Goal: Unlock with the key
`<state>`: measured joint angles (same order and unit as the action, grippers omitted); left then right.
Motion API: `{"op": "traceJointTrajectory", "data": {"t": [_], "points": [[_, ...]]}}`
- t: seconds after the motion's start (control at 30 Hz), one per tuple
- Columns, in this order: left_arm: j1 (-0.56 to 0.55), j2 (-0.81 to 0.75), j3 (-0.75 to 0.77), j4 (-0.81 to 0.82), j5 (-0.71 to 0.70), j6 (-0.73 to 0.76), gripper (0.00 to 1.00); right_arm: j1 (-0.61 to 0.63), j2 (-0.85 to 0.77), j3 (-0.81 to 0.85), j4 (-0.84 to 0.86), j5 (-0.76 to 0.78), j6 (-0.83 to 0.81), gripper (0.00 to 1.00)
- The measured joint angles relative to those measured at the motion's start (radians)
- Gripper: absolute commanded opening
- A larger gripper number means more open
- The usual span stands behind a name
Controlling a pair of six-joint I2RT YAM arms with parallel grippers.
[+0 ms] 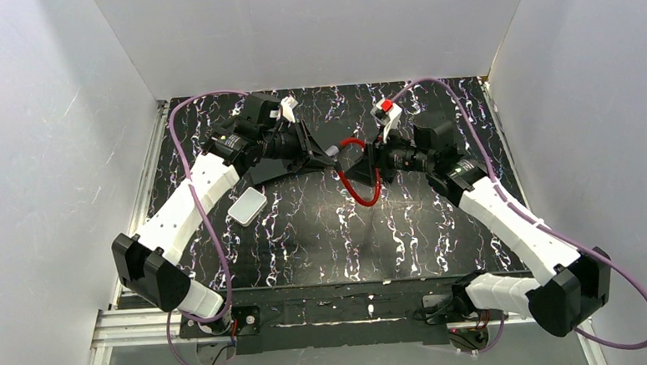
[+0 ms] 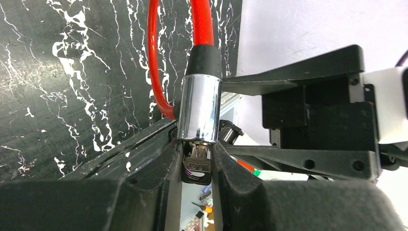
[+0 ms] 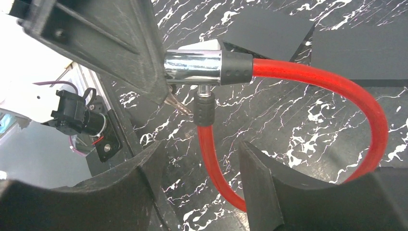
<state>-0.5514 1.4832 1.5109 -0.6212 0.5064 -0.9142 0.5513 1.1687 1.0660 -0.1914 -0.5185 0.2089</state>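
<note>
A red cable lock hangs in a loop between my two grippers above the black marbled table. Its chrome cylinder points at my left gripper. The left gripper is shut on the key, whose dark head shows between the fingers, its blade inside the cylinder's end. In the right wrist view the cylinder lies level, with the cable's black-sleeved end plugged into its side. My right gripper is open, its jaws wide on either side of the red cable without touching it.
A small white box lies on the table below the left forearm. Flat black mats lie on the table behind the lock. White walls close in the table on three sides.
</note>
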Motion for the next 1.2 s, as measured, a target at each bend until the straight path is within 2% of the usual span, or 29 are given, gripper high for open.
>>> {"op": "traceJointTrajectory", "data": {"t": [0.1, 0.23, 0.43, 0.5, 0.6, 0.77, 0.8, 0.9, 1.0, 1.13, 1.2], "points": [[0.0, -0.007, -0.01, 0.018, 0.001, -0.01, 0.0, 0.008, 0.029, 0.0, 0.02, -0.011, -0.002, 0.59], [0.0, -0.008, -0.016, 0.031, 0.001, -0.022, 0.0, 0.034, 0.045, 0.0, 0.067, -0.01, 0.001, 0.45], [0.006, -0.008, -0.024, 0.035, -0.006, -0.026, 0.0, 0.068, 0.093, 0.004, 0.105, 0.021, -0.002, 0.37], [0.009, -0.008, -0.026, 0.03, -0.009, -0.025, 0.0, 0.076, 0.102, 0.006, 0.105, 0.039, -0.007, 0.39], [0.009, -0.008, -0.027, 0.03, -0.012, -0.025, 0.0, 0.084, 0.103, 0.006, 0.105, 0.062, -0.01, 0.51], [0.009, -0.008, -0.027, 0.048, 0.001, -0.029, 0.0, 0.095, 0.104, 0.006, 0.104, 0.11, -0.02, 0.53], [0.009, -0.008, -0.027, 0.049, 0.003, -0.029, 0.0, 0.097, 0.105, 0.006, 0.104, 0.121, -0.022, 0.5], [0.008, -0.008, -0.027, 0.054, 0.005, -0.029, 0.0, 0.098, 0.109, 0.006, 0.104, 0.143, -0.032, 0.28], [0.008, -0.008, -0.027, 0.058, 0.003, -0.029, 0.0, 0.099, 0.112, 0.006, 0.105, 0.153, -0.035, 0.14], [0.008, -0.008, -0.027, 0.059, 0.003, -0.029, 0.0, 0.101, 0.114, 0.01, 0.1, 0.158, -0.038, 0.02], [0.008, -0.008, -0.027, 0.059, 0.003, -0.029, 0.0, 0.102, 0.114, 0.014, 0.091, 0.157, -0.039, 0.01]]}}
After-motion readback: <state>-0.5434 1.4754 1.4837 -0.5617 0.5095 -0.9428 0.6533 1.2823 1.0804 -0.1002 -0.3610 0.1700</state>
